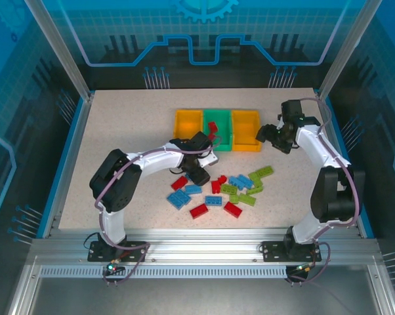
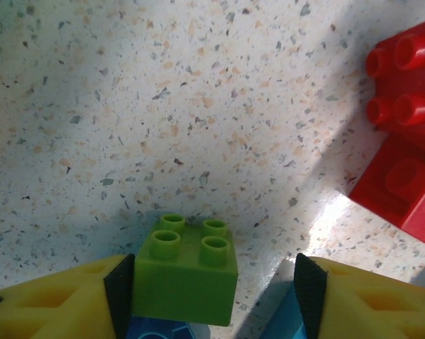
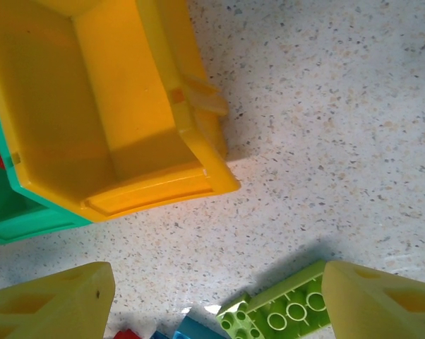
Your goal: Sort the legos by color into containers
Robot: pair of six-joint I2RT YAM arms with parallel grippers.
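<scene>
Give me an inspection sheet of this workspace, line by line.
surface: speckled table, no spills seen.
job's things: three joined bins; red bricks in the green bin; red, blue and lime loose bricks lie before them.
clutter: nothing seen.
grippers: left gripper open around a lime brick that touches one pad; right gripper open, by the right yellow bin.
cables: violet leads run along both arms, off the bricks.
surroundings: blue panels, aluminium frame.

A speckled beige desk (image 1: 119,131) fills mid-frame, with a blue rim (image 1: 70,151) at left, a silver aluminium rail (image 1: 197,252) along the bottom and blue printed panels (image 1: 204,29) above.
</scene>
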